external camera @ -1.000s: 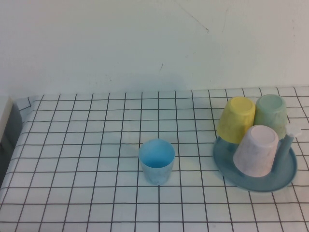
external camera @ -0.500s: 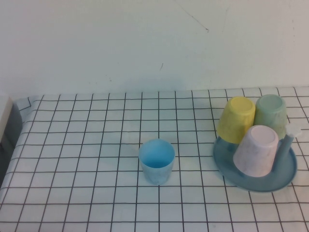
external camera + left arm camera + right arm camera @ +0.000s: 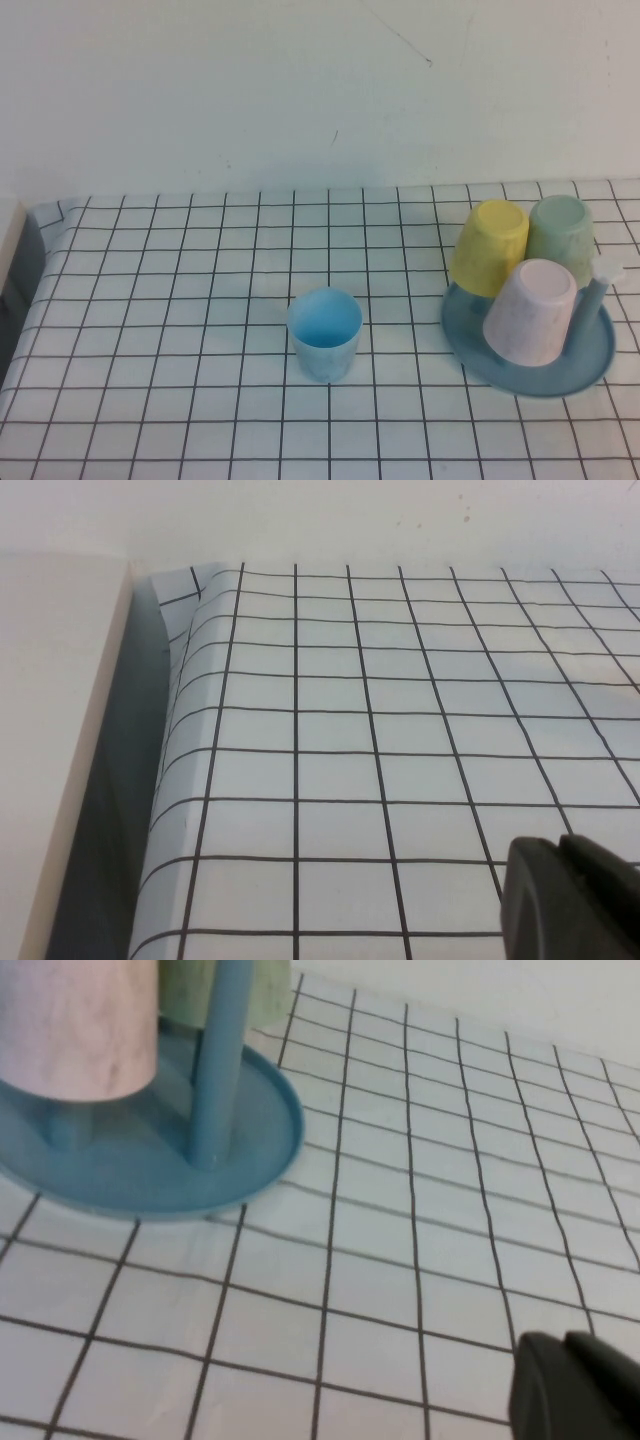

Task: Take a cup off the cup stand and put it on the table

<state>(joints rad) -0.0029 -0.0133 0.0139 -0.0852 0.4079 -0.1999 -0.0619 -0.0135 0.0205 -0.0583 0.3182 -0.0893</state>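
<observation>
The light blue cup (image 3: 325,333) stands upright, mouth up, on the grid-cloth table (image 3: 180,300), left of the cup stand (image 3: 592,362). Neither gripper touches it. The blue-grey stand carries three upturned tumblers: yellow (image 3: 489,245), pale green (image 3: 560,228) and pale pink (image 3: 533,310), with one bare peg (image 3: 597,290). Neither arm shows in the high view. My left gripper (image 3: 565,892) hangs shut and empty over bare cloth near the table's left edge. My right gripper (image 3: 568,1380) is shut and empty above the cloth beside the stand (image 3: 255,1145).
In the right wrist view the pink tumbler (image 3: 80,1020) and a peg (image 3: 222,1060) stand close by. In the left wrist view the cloth folds over the table's edge (image 3: 175,780), with a beige surface (image 3: 50,730) beyond a dark gap. A white wall backs the table.
</observation>
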